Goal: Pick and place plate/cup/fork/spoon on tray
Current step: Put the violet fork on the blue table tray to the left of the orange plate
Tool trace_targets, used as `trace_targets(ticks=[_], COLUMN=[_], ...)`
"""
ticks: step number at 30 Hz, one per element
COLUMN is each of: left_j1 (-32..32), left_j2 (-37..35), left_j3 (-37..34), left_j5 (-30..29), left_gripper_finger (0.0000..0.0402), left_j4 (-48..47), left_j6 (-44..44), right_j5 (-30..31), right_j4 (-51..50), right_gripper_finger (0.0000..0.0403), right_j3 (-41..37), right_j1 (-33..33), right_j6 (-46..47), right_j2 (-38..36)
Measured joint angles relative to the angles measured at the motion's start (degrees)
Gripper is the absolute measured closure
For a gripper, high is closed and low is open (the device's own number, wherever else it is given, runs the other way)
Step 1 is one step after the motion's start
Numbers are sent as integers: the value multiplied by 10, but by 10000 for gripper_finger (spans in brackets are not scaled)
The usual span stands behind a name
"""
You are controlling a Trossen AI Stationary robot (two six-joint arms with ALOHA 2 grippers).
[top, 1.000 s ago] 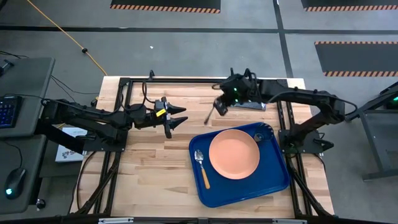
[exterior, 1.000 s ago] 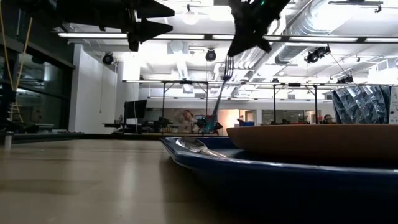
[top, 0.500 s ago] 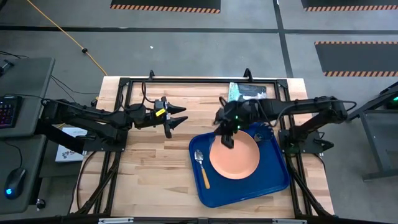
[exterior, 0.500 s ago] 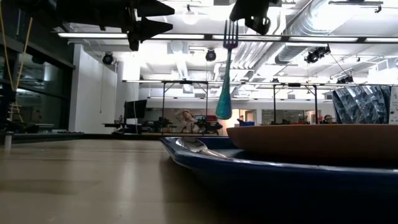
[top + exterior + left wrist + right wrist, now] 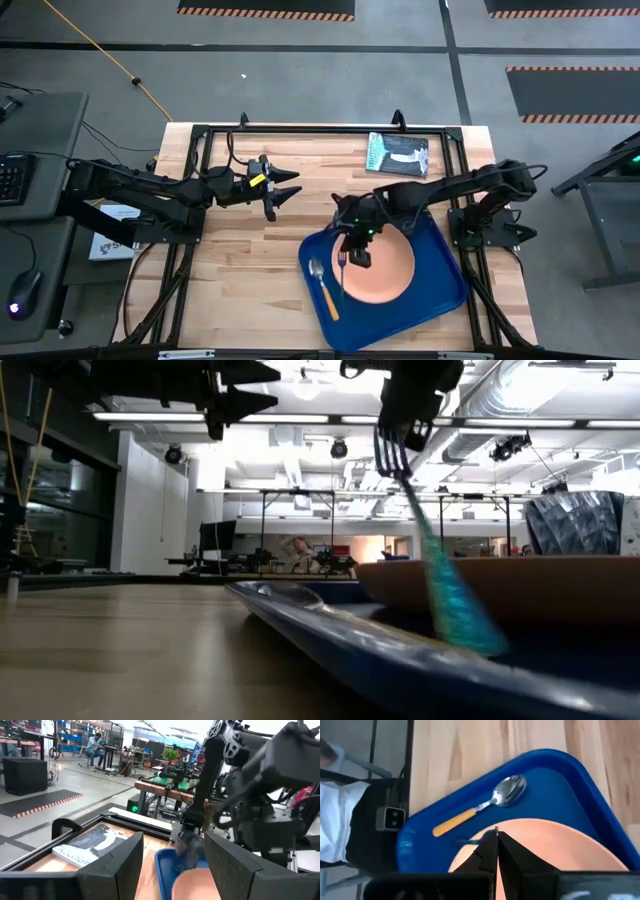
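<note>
The deep-blue tray (image 5: 440, 290) lies at the table's near right with the peach-orange plate (image 5: 385, 270) on it. The spoon (image 5: 322, 285), with its yellow-orange handle, lies on the tray's floor left of the plate. My right gripper (image 5: 356, 252) hangs over the tray's left part, shut on the fork (image 5: 440, 580), which slants down between spoon and plate. My left gripper (image 5: 293, 186) is open and empty, held high over the table's middle left. My right gripper pinches the fork's silvery head end (image 5: 392, 448) between its two fingers, coming from above and pointing down. The fork hangs below the fingers on a slant. Its light blue handle (image 5: 469, 841) reaches down to the tray beside the plate; whether it touches, I cannot tell.
A small dark book (image 5: 398, 155) lies at the table's far right, behind the tray. A dark ribbed thing (image 5: 585, 525) stands behind the plate in the low view. Bare wood lies left of the tray and along the near edge.
My right gripper has carried the fork from the far edge toward the near edge and down over the tray's left part. The fork, which already hung on a slant, now has its handle end low at the tray. The tray with plate and spoon has turned a little.
</note>
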Motion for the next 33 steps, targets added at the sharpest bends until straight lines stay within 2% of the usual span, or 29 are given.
trace_targets(ticks=[10,23,33], left_j1=[0,0,0], left_j2=[0,0,0], left_j3=[0,0,0], left_j5=[0,0,0], left_gripper_finger=[202,202,202], left_j4=[4,4,4], left_j6=[0,0,1], right_j5=[-4,-76,-79], right_j4=[61,57,137], right_gripper_finger=[403,403,403], right_j3=[1,1,1], right_j1=[-4,-4,-4], right_j6=[-19,-72,-80], right_j2=[13,97,129])
